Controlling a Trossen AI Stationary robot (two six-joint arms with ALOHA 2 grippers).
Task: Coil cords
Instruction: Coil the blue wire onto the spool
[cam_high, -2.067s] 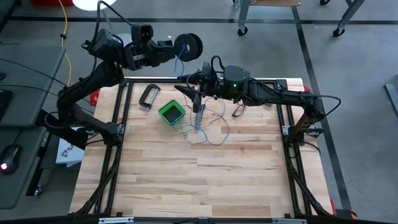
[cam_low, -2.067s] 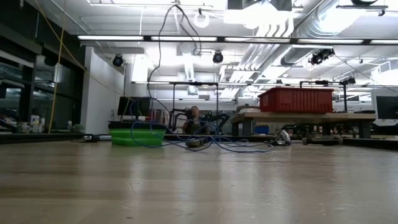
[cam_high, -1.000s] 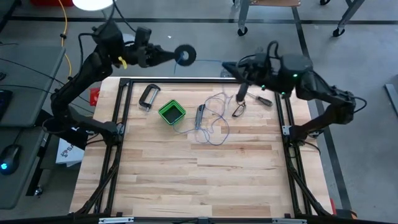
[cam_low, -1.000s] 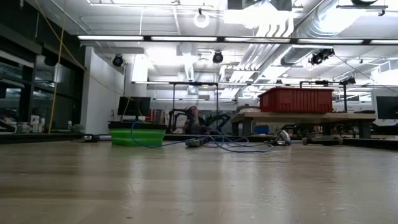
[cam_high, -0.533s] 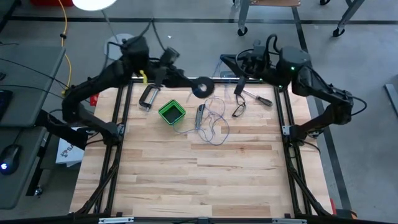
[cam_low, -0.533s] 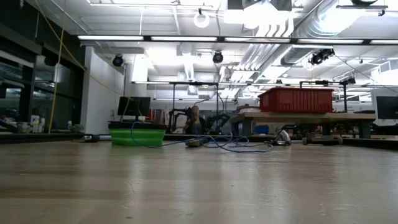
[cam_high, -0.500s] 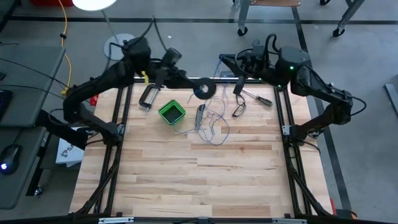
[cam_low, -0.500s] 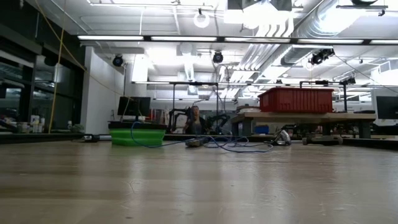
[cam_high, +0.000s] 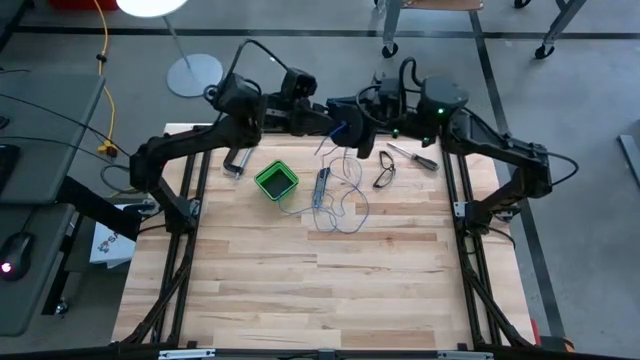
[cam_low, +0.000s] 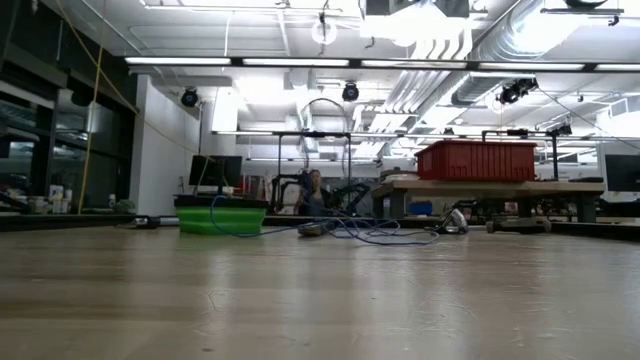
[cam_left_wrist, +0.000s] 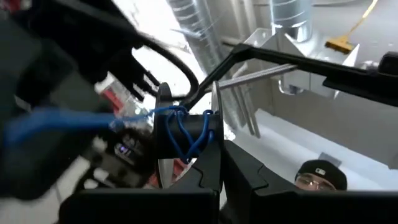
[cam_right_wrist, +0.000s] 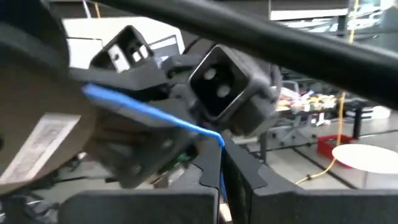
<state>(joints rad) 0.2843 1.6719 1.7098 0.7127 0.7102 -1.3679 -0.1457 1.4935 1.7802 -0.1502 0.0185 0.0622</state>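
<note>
Blue wire (cam_high: 338, 205) lies in loose loops on the wooden table (cam_high: 320, 290), spread beside the green box (cam_high: 275, 180), with one strand rising toward the two grippers that meet above the table's far edge. From above, the left gripper (cam_high: 338, 120) reaches in from the left and the right gripper (cam_high: 352, 128) from the right, their tips just beside each other. In the left wrist view the left gripper (cam_left_wrist: 219, 163) has its fingers pressed together on the small dark spool (cam_left_wrist: 186, 134), which carries a few turns of the blue wire around its core (the strand runs off to one side, blurred). In the right wrist view the right gripper (cam_right_wrist: 220, 167) also has its fingers closed tight, pinching the blue wire (cam_right_wrist: 149, 115) that leads across to the spool in the left gripper close in front of it. On the table near the wire lie a grey pen-like tool (cam_high: 320, 186), a pair of glasses (cam_high: 384, 170), a screwdriver (cam_high: 412, 156) and, on the left, a metal clamp (cam_high: 237, 156). From table height the green box (cam_low: 221, 218) and the tangle of wire (cam_low: 370, 232) show far back, both grippers being above that view.
</note>
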